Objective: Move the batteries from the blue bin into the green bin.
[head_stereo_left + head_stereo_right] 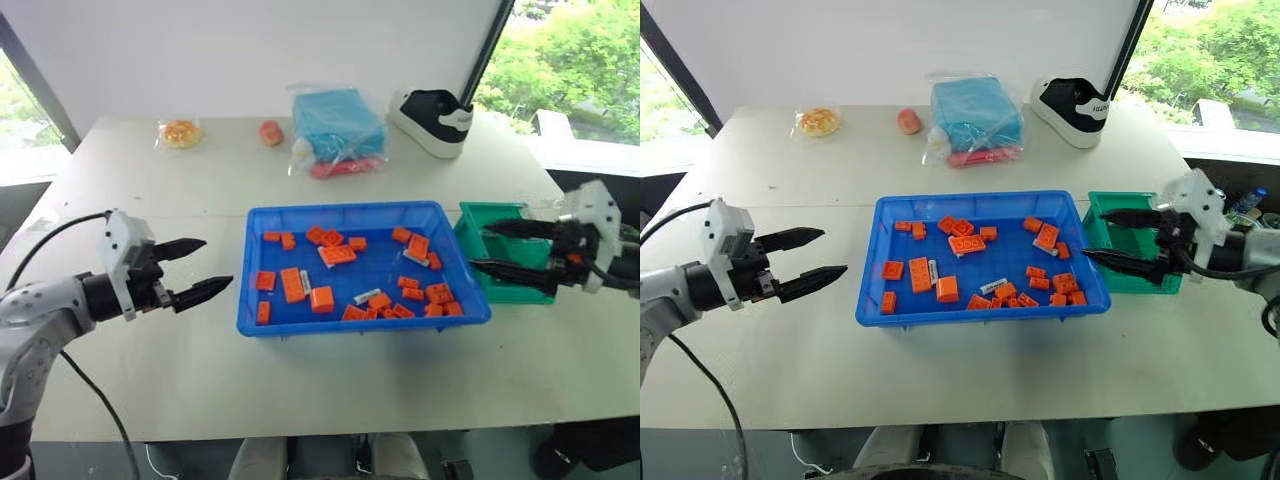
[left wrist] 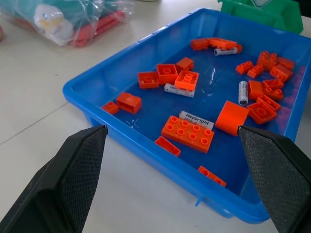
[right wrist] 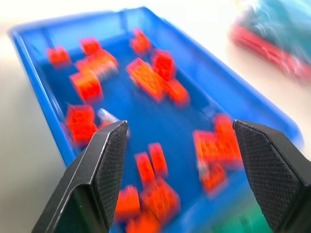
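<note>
Nearest the robot, the left gripper (image 1: 198,268) hovers beside the blue bin's (image 1: 262,322) near-left wall, fingers spread wide and holding nothing, seemingly lined up to reach in. The right gripper (image 1: 490,247) hangs over the green bin (image 1: 478,222), which touches the blue one's right side, its fingers likewise apart and empty. The batteries (image 2: 196,117) lie flat among orange bricks (image 1: 293,284) inside the blue bin; beyond it sit a blue bag (image 1: 338,125) and a shoe (image 1: 432,118)
</note>
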Robot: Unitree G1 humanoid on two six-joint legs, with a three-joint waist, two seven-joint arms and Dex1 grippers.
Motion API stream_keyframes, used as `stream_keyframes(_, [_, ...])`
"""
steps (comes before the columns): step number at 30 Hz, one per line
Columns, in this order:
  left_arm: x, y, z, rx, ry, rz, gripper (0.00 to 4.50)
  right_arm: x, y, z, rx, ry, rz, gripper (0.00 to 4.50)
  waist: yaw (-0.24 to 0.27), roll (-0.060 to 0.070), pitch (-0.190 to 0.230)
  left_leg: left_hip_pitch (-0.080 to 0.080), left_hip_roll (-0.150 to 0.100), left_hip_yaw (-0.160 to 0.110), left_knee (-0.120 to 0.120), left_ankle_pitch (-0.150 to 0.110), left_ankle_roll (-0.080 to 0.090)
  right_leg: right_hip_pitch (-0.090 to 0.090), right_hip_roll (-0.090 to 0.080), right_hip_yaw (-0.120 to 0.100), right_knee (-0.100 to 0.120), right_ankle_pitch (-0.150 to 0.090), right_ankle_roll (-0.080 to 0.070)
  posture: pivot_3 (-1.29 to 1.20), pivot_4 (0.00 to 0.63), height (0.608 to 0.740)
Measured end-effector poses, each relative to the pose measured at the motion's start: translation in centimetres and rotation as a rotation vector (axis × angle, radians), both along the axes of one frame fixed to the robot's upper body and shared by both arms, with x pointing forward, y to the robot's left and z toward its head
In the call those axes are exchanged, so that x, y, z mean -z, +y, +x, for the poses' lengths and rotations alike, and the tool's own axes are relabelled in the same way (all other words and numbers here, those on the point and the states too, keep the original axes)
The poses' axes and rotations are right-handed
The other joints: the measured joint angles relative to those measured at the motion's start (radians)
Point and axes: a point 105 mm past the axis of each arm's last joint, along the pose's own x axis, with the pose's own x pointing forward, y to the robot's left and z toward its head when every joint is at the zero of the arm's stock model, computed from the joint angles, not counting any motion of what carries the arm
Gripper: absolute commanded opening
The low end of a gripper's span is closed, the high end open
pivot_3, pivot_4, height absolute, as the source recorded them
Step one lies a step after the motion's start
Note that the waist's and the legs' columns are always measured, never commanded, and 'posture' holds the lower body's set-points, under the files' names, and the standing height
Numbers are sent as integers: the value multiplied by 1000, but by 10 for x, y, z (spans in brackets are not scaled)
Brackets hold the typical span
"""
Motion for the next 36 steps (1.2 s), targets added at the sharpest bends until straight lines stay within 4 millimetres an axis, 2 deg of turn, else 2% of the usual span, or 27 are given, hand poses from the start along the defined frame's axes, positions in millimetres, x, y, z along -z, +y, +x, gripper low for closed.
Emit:
stream_keyframes(3, [-8,-10,-3,68,-12,5,4500,-3,60,18,-197,-25,-38,3550,-12,-2,-1,1,0,0,-1,1,3,-4,0,0,2,0,0,0,150,725])
stream_keyframes(7, [-6,-10,-4,74,6,12,4500,18,115,33,-341,21,-129,3550,-13,-2,0,-2,-1,1,0,2,3,-6,0,0,3,5,0,0,150,725])
stream_keyframes(11, [-4,-12,-11,83,16,15,4500,52,150,38,-443,33,-289,3550,-14,-3,0,-2,-1,2,1,2,3,-6,0,2,3,5,0,0,150,725])
stream_keyframes(14, [-2,-9,-19,70,36,19,4500,78,160,41,-480,53,-385,3550,-13,-3,0,-1,-1,2,2,3,3,-6,1,4,4,5,-1,0,150,725])
stream_keyframes(16, [-2,-9,-24,72,44,28,4500,88,165,42,-500,61,-427,3550,-13,-3,0,1,-1,2,1,3,2,-6,2,6,5,5,-1,0,150,725])
stream_keyframes(26, [-5,-13,-31,61,26,39,4500,115,186,40,-560,40,-555,3550,-20,-3,0,2,-1,4,0,3,1,-6,3,10,6,5,-1,0,150,725])
stream_keyframes(36, [-6,-16,-32,54,21,29,4500,135,168,53,-511,56,-630,3550,-24,-3,0,3,-1,4,-1,4,0,-6,4,11,6,5,-1,0,150,725])
